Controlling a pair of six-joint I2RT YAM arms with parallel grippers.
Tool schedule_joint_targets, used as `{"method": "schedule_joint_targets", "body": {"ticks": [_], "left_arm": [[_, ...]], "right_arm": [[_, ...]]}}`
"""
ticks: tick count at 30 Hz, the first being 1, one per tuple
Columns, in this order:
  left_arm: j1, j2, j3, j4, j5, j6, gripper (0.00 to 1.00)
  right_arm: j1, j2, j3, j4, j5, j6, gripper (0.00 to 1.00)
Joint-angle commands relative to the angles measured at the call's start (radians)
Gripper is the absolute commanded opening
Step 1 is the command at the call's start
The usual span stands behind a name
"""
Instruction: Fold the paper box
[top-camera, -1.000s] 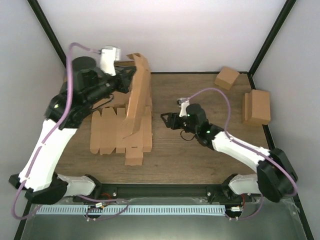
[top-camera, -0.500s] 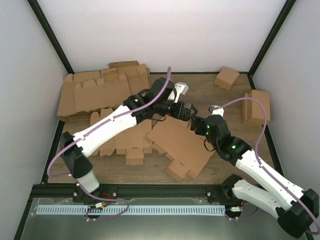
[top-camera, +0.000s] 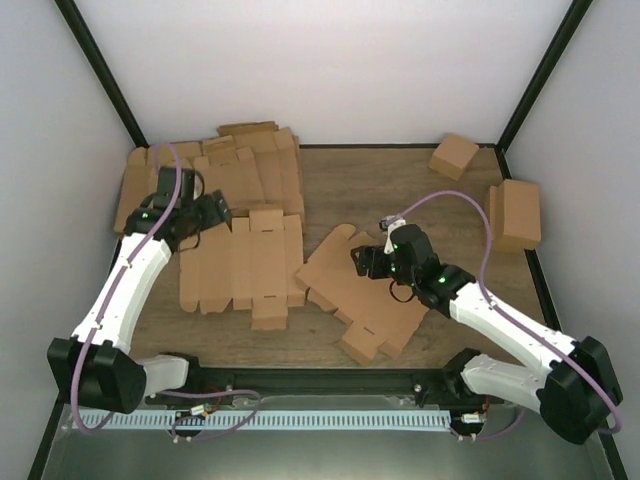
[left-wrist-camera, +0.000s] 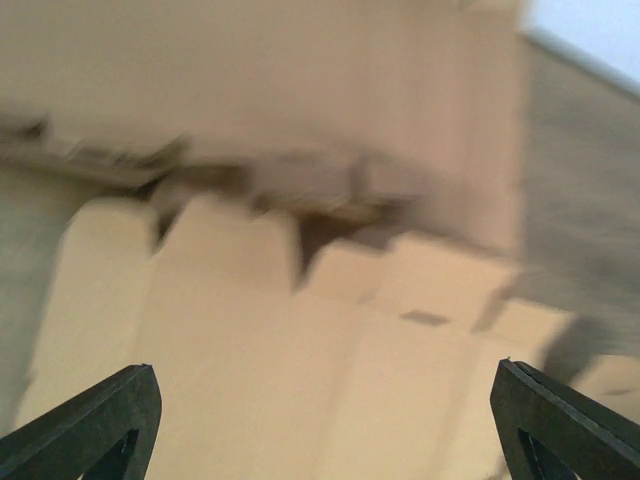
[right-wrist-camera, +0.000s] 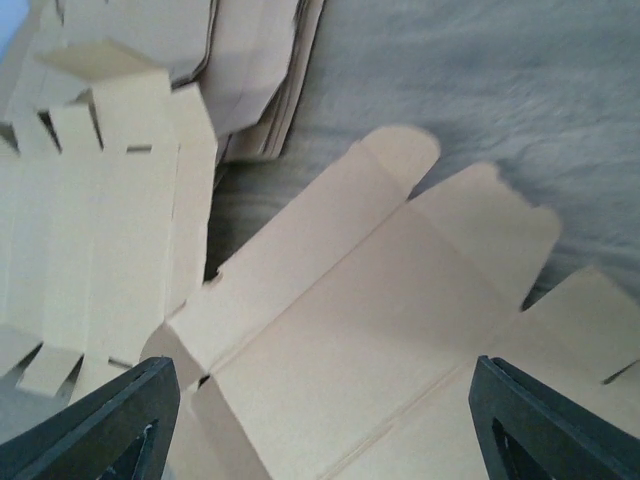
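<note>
The paper box is a flat brown die-cut sheet with tabbed flaps, lying skewed on the wooden table at centre. My right gripper hovers over its far left part, open, with nothing between the fingers. In the right wrist view the sheet fills the space under the open right gripper. My left gripper is away at the left, open, above other flat blanks. The left wrist view is blurred; the left gripper stands wide open over flat cardboard.
A pile of flat brown blanks lies at the back left, and more flat blanks lie just left of the sheet. A small cube-like box sits at the back right. A larger folded box stands by the right wall.
The left gripper let go of the sheet, which now lies flat at centre, and the left arm swung back left over the blanks. The right gripper opened and shifted over the sheet.
</note>
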Motion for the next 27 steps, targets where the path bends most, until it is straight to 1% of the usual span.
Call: {"method": "schedule_joint_targets", "body": {"ticks": [1, 3, 5, 8, 11, 13, 17, 20, 23, 25, 27], "left_arm": [[0.122, -0.075, -0.22, -0.008, -0.034, -0.039, 0.92], [0.198, -0.107, -0.295, 0.014, -0.061, -0.045, 0.91], [0.285, -0.135, -0.359, 0.052, -0.039, -0.053, 0.91], [0.422, -0.167, -0.455, 0.125, 0.065, -0.1, 0.91], [0.494, -0.195, -0.554, 0.226, 0.204, -0.161, 0.91], [0.51, -0.211, -0.596, 0.252, 0.253, -0.208, 0.91], [0.511, -0.285, -0.624, 0.188, 0.32, -0.295, 0.91], [0.509, -0.387, -0.64, 0.086, 0.356, -0.392, 0.91], [0.507, -0.53, -0.67, -0.022, 0.371, -0.519, 0.92], [0.494, -0.595, -0.704, -0.064, 0.395, -0.598, 0.92], [0.47, -0.626, -0.762, -0.055, 0.448, -0.664, 0.91]], "right_arm": [[-0.004, 0.025, -0.019, 0.084, -0.15, -0.024, 0.82], [-0.003, 0.03, -0.025, 0.089, -0.168, -0.036, 0.82], [-0.004, 0.027, -0.03, 0.086, -0.174, -0.047, 0.82], [-0.004, 0.02, -0.032, 0.076, -0.185, -0.063, 0.82], [-0.004, 0.014, -0.037, 0.07, -0.199, -0.072, 0.82], [-0.004, 0.01, -0.038, 0.068, -0.206, -0.074, 0.82], [-0.003, -0.004, -0.046, 0.064, -0.201, -0.068, 0.83], [-0.004, -0.01, -0.057, 0.074, -0.194, -0.061, 0.83], [-0.004, -0.003, -0.069, 0.092, -0.194, -0.05, 0.83], [-0.004, 0.007, -0.07, 0.106, -0.205, -0.042, 0.83], [-0.004, 0.02, -0.071, 0.118, -0.211, -0.036, 0.83]]}}
